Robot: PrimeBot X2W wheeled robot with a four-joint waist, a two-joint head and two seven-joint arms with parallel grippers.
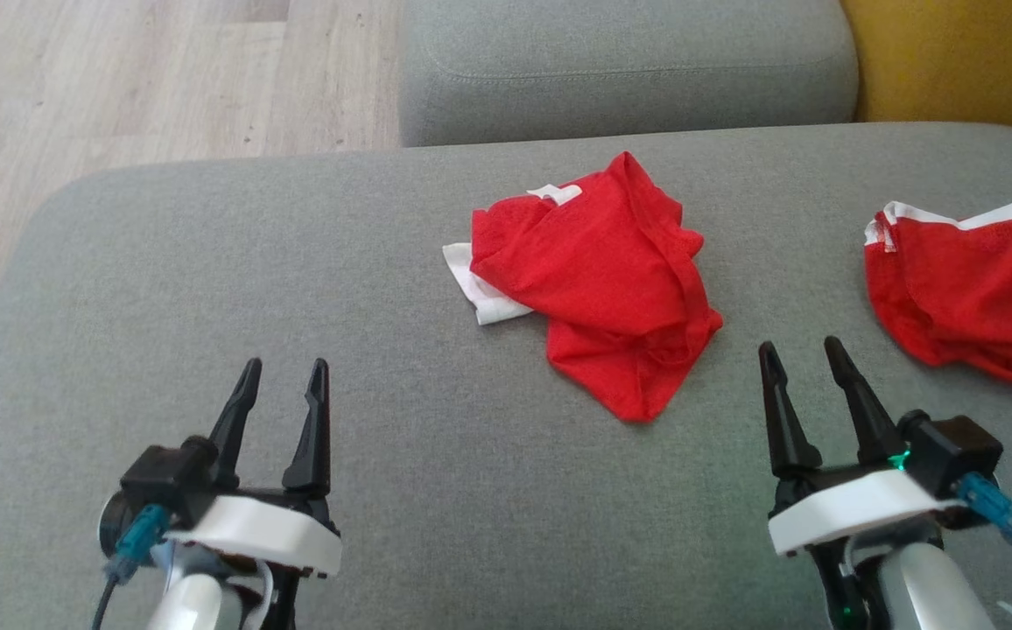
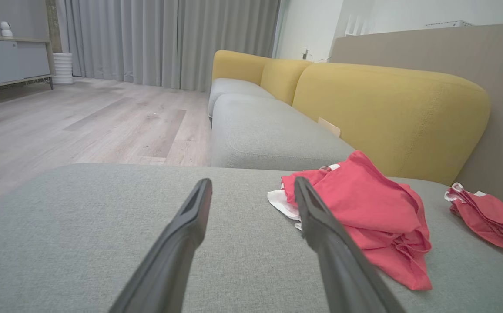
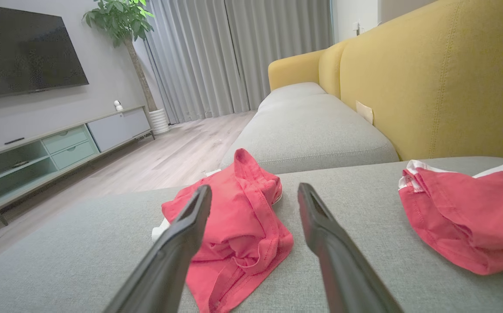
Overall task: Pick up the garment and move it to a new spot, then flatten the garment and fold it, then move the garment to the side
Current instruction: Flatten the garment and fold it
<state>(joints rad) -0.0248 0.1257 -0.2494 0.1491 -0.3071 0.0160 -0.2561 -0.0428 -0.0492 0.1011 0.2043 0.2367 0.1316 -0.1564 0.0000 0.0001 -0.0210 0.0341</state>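
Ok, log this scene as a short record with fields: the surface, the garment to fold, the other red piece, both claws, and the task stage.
surface: grey sofa cushion
garment: red, crumpled in a heap mid-cushion, white part poking out on its left
smaller red piece: white trim, bunched at the right, apart from the garment
left claw: open, empty, over bare cushion
right claw: open, empty, touching neither red piece
stage: garment not yet picked up

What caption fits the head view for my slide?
Open left end effector and right end effector face a crumpled red jersey on the cushion; another red garment at right.
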